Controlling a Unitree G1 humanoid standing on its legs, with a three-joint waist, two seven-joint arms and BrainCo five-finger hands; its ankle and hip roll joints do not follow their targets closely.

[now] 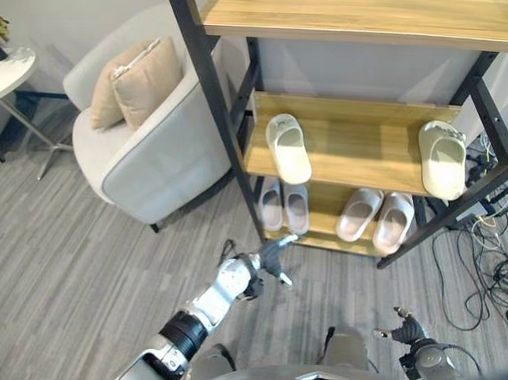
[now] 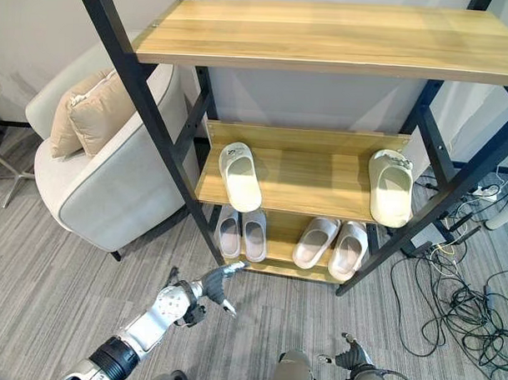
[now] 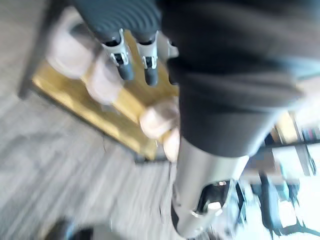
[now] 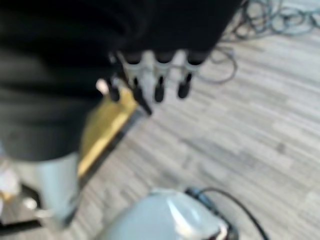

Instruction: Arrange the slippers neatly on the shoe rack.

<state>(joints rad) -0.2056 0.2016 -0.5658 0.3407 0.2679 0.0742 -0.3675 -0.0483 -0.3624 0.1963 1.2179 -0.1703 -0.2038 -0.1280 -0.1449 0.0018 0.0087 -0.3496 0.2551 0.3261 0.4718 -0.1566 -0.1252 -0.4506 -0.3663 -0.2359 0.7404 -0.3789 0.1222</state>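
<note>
A black-framed wooden shoe rack stands ahead. Its middle shelf holds one cream slipper at the left and another cream slipper at the right end. The bottom shelf carries a lilac pair and a pink pair side by side. My left hand is raised over the floor just in front of the bottom shelf's left end, fingers straight, holding nothing. My right hand hangs low at the right, fingers relaxed and empty.
A grey armchair with beige cushions stands left of the rack. A white side table is at the far left. Cables sprawl on the floor right of the rack.
</note>
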